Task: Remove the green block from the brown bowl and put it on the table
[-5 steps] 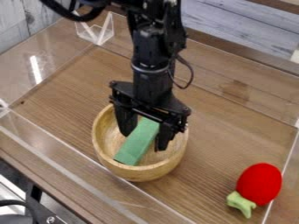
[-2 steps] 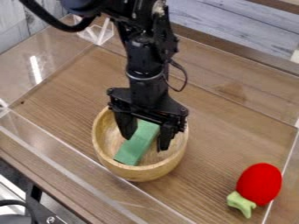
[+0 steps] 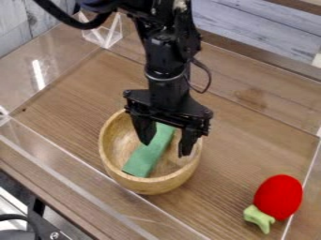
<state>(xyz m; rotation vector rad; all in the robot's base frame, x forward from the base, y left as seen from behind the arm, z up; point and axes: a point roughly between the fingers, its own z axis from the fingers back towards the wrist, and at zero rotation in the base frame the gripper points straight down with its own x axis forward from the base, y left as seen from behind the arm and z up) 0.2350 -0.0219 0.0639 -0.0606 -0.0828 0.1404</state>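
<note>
The green block (image 3: 145,157) lies slanted inside the brown bowl (image 3: 122,173), one end down near the bowl's front left wall. My gripper (image 3: 166,137) hangs straight over the bowl, open, its dark fingers (image 3: 145,132) straddling the block's upper end. The fingertips reach below the bowl's rim; I cannot tell whether they touch the block. The wood-grain table (image 3: 251,122) lies under the bowl.
A red strawberry-like toy (image 3: 276,197) with green leaves lies at the front right. Clear acrylic walls (image 3: 51,155) ring the tabletop. The black arm (image 3: 160,47) rises from the gripper toward the top left.
The gripper has shifted slightly right and toward the bowl's back edge, still open. The block and bowl have not moved.
</note>
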